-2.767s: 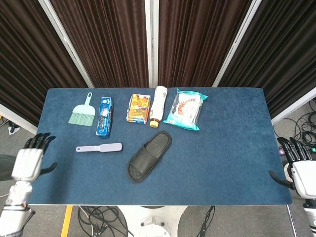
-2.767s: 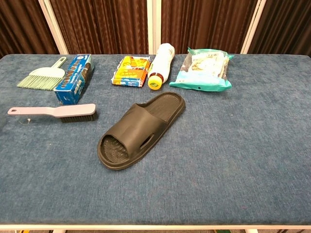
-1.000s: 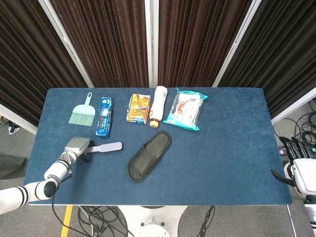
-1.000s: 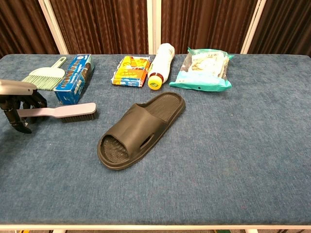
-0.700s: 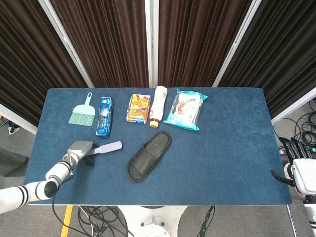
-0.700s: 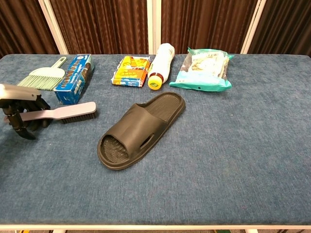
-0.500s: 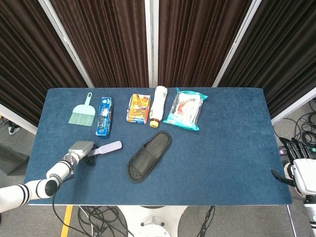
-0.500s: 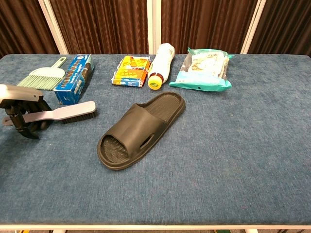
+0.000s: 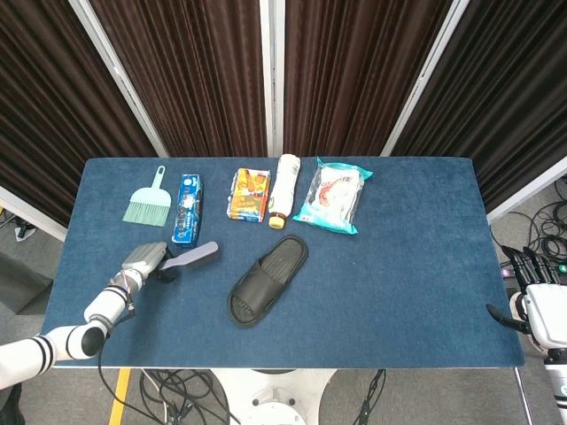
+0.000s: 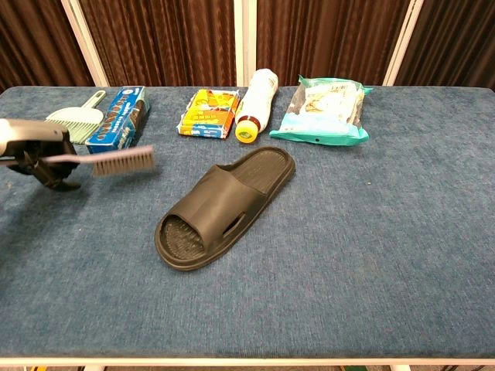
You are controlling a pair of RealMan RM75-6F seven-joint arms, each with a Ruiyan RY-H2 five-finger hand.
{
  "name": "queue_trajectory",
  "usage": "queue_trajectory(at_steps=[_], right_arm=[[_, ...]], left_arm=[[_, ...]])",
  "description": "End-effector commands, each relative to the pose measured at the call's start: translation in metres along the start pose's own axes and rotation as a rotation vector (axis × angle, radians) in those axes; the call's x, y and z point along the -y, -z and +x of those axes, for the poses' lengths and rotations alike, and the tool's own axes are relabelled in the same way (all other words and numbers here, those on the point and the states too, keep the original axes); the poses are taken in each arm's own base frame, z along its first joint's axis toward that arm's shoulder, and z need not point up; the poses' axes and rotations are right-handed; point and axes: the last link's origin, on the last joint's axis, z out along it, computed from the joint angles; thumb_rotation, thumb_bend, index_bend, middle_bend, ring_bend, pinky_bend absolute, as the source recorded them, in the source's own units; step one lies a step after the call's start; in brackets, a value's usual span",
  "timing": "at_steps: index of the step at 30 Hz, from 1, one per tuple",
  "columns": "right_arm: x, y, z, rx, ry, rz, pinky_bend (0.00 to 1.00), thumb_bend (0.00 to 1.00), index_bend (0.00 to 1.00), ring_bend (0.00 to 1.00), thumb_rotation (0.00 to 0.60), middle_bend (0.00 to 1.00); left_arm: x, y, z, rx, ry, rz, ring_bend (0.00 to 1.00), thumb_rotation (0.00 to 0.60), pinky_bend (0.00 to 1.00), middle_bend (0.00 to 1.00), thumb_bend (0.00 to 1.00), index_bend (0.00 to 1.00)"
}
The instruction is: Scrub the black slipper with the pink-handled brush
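The black slipper [image 9: 267, 279] [image 10: 223, 206] lies at the table's middle, toe end toward the front left. My left hand [image 9: 143, 262] [image 10: 37, 154] grips the pink-handled brush [image 9: 193, 257] [image 10: 117, 161] by its handle and holds it lifted off the cloth, bristles down, left of the slipper and apart from it. At the table's right edge, off the cloth, my right hand [image 9: 539, 301] hangs open and holds nothing; the chest view does not show it.
Along the back stand a green hand broom [image 9: 149, 202], a blue box [image 9: 187, 209], a yellow snack pack [image 9: 249, 195], a white bottle on its side [image 9: 283, 190] and a teal bag [image 9: 333, 195]. The blue table [image 9: 407, 266] is bare on the right.
My left hand came in from the left edge, closed on the brush handle and has now lifted the brush off the table, tilting it toward the slipper. The right hand barely moved.
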Motion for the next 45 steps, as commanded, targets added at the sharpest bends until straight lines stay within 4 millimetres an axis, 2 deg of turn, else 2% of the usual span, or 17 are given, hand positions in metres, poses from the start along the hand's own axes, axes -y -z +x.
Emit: queue_trajectory(at_steps=[1, 6, 11, 13, 17, 23, 28, 30, 36, 39, 45], right_arm=[[0.001, 0.000, 0.000, 0.002, 0.001, 0.002, 0.09, 0.10, 0.05, 0.00, 0.600, 0.11], [0.006, -0.002, 0.001, 0.006, 0.009, 0.024, 0.09, 0.10, 0.05, 0.00, 0.600, 0.12], [0.016, -0.007, 0.006, 0.025, 0.039, 0.064, 0.09, 0.10, 0.05, 0.00, 0.600, 0.14], [0.025, -0.012, 0.005, 0.068, 0.047, 0.105, 0.09, 0.10, 0.06, 0.00, 0.600, 0.15], [0.050, -0.027, 0.002, 0.150, 0.052, 0.209, 0.10, 0.10, 0.06, 0.00, 0.600, 0.15], [0.100, -0.070, -0.010, 0.264, 0.115, 0.384, 0.10, 0.10, 0.06, 0.00, 0.600, 0.13], [0.154, -0.119, -0.034, 0.382, 0.170, 0.520, 0.08, 0.06, 0.02, 0.00, 0.600, 0.07], [0.180, -0.140, -0.044, 0.412, 0.228, 0.579, 0.03, 0.03, 0.00, 0.00, 0.600, 0.02], [0.253, -0.188, -0.075, 0.437, 0.379, 0.715, 0.00, 0.03, 0.00, 0.00, 0.600, 0.00], [0.279, -0.205, -0.095, 0.469, 0.444, 0.746, 0.00, 0.03, 0.00, 0.00, 0.600, 0.00], [0.309, -0.223, -0.131, 0.518, 0.524, 0.758, 0.00, 0.03, 0.00, 0.00, 0.600, 0.00]], left_arm=[[0.000, 0.008, 0.006, -0.162, 0.180, -0.088, 1.00, 0.600, 1.00, 1.00, 0.43, 1.00], [-0.001, 0.022, 0.009, -0.297, 0.269, -0.238, 1.00, 0.600, 1.00, 1.00, 0.46, 1.00], [-0.010, 0.041, 0.006, -0.325, 0.309, -0.401, 1.00, 0.600, 1.00, 1.00, 0.48, 1.00], [-0.014, 0.048, 0.001, -0.327, 0.298, -0.466, 1.00, 0.600, 1.00, 1.00, 0.48, 1.00], [-0.019, 0.057, -0.012, -0.326, 0.165, -0.562, 1.00, 0.600, 1.00, 1.00, 0.48, 1.00], [-0.027, 0.061, -0.042, -0.326, -0.108, -0.655, 1.00, 0.600, 1.00, 1.00, 0.48, 1.00], [-0.032, 0.062, -0.055, -0.328, -0.127, -0.695, 1.00, 0.600, 1.00, 1.00, 0.48, 1.00], [-0.033, 0.062, -0.057, -0.344, -0.145, -0.706, 1.00, 0.600, 1.00, 1.00, 0.48, 1.00], [-0.037, 0.058, -0.061, -0.361, -0.220, -0.723, 1.00, 0.600, 1.00, 1.00, 0.48, 1.00], [-0.037, 0.053, -0.065, -0.349, -0.266, -0.717, 1.00, 0.600, 1.00, 1.00, 0.48, 1.00], [-0.039, 0.041, -0.066, -0.346, -0.297, -0.693, 1.00, 0.600, 1.00, 1.00, 0.48, 1.00]])
